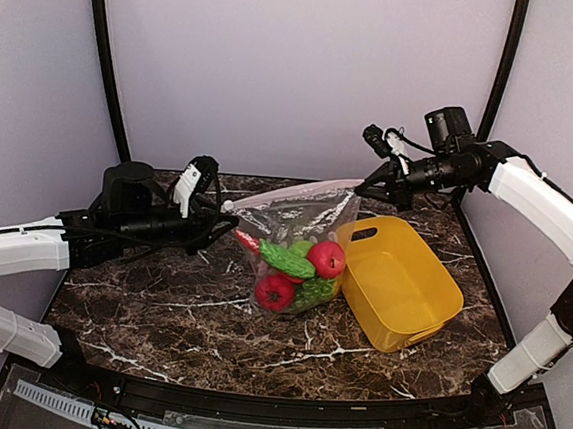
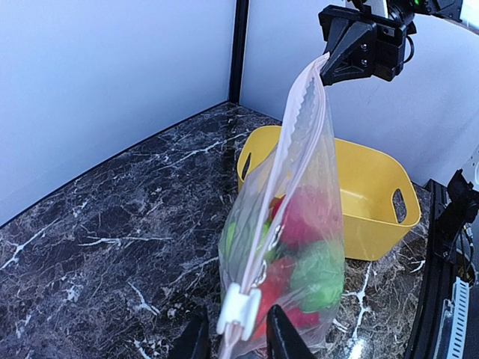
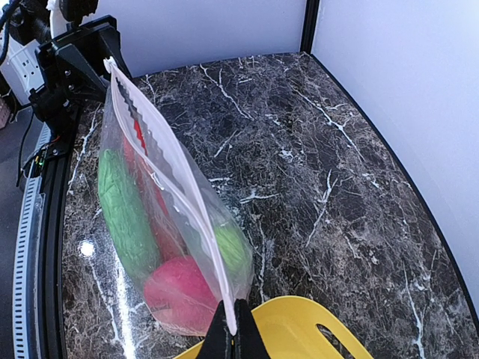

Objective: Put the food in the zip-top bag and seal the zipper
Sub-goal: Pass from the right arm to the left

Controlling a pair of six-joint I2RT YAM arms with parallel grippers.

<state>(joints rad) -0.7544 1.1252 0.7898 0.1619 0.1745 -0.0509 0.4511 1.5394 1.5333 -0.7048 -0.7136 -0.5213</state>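
Observation:
The zip-top bag (image 1: 301, 216) hangs stretched between my two grippers, its bottom down by the marble table. The food is inside: a red apple (image 1: 327, 258), a green cucumber (image 1: 285, 259), a red tomato (image 1: 274, 292) and green pieces. The zipper (image 2: 299, 127) runs as a pale pink strip along the top edge. Its white slider (image 2: 239, 310) sits at the left end, between my left gripper's (image 2: 238, 336) fingers, with a small gap on each side. My right gripper (image 3: 236, 329) is shut on the zipper's other end, also seen in the top view (image 1: 367, 189).
A yellow tub (image 1: 401, 285) stands empty just right of the bag, below my right gripper; it also shows in the right wrist view (image 3: 299, 333). Grey walls close the back and sides. Bare marble lies left of and in front of the bag.

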